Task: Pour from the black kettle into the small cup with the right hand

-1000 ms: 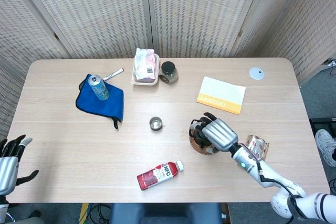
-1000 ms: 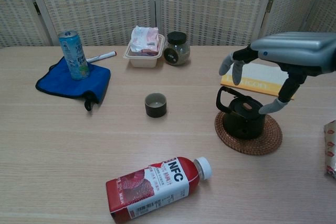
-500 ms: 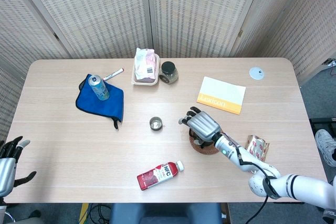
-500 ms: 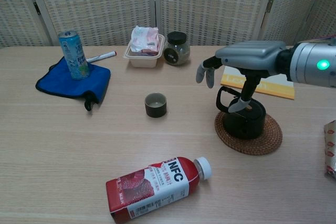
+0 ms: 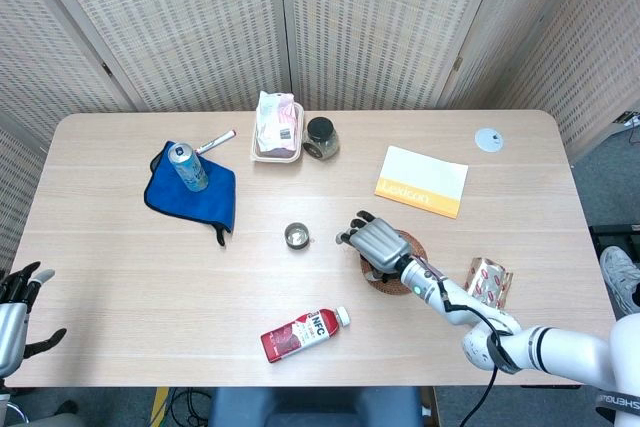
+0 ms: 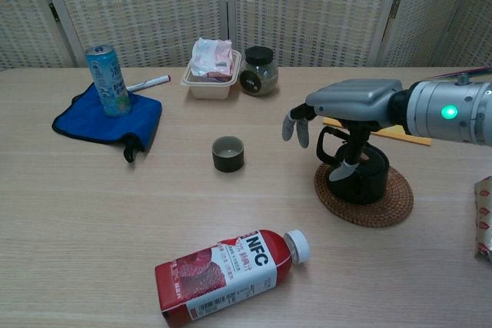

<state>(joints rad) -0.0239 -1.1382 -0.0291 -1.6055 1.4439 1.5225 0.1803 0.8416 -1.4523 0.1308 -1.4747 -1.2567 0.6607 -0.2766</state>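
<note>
The black kettle [image 6: 363, 177] stands upright on a round woven coaster [image 6: 388, 209], its handle [image 6: 326, 145] pointing left toward the small cup [image 6: 227, 154]. The dark cup is upright, a short way left of the kettle, and shows as cup [image 5: 295, 237] in the head view. My right hand [image 6: 347, 104] hovers palm down just over the kettle's top and handle. Its fingers are spread and droop past the handle, and the thumb hangs beside the lid; nothing is held. From above, the right hand [image 5: 375, 243] hides most of the kettle [image 5: 397, 265]. My left hand [image 5: 12, 315] hovers open over the table's lower left edge.
A red NFC bottle [image 6: 227, 267] lies on its side near the front. A can [image 6: 106, 70] stands on a blue cloth [image 6: 108, 122], with a marker [image 6: 147, 83], a food tray [image 6: 208, 74] and a jar [image 6: 258, 70] behind. A yellow booklet [image 5: 421, 181] and a shiny packet [image 5: 487, 282] lie to the right.
My right hand has moved left and down, from above the kettle's right side to low over its handle. The left hand has barely moved. Kettle and cup have not moved.
</note>
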